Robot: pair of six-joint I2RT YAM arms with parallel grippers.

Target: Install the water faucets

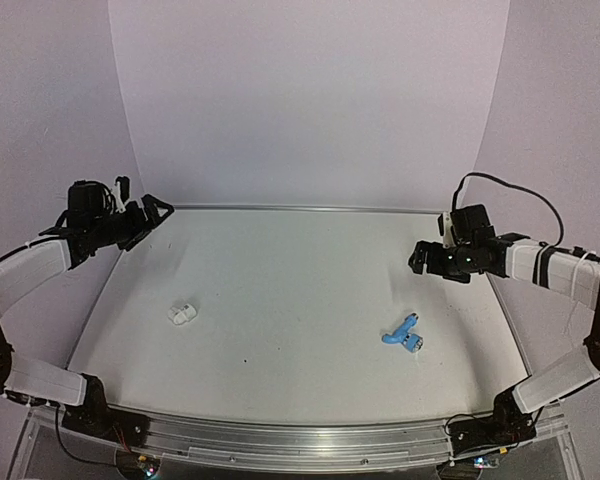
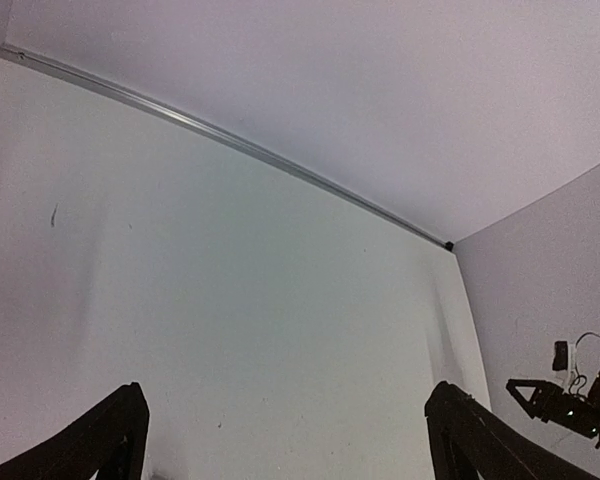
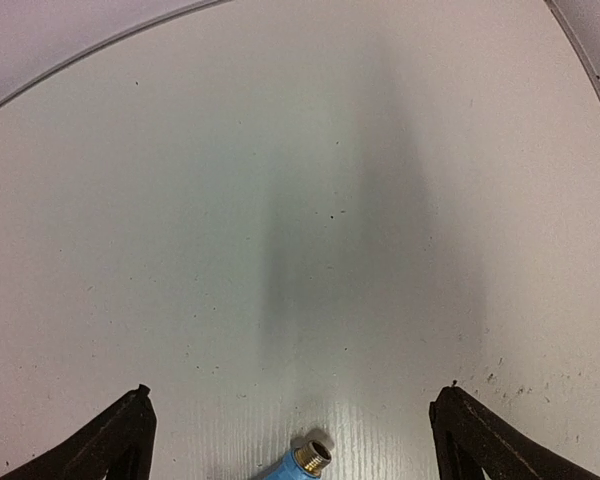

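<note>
Both arms hover over the table (image 1: 300,270), left gripper (image 1: 154,211) far-left, right gripper (image 1: 421,259) at right, jaws wide, holding nothing. Blue tap (image 1: 404,335) lies flat near the right gripper, with a brass-coloured threaded end. White fitting (image 1: 182,314) lies left of centre.

No readable writing.
No letters, numbers, labels, brand marks or signs can be made out in the overhead view or either wrist view.

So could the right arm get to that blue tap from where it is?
Probably yes: the tap lies in the open on the table, close to the right gripper, whose jaws stand open, with nothing between them.
</note>
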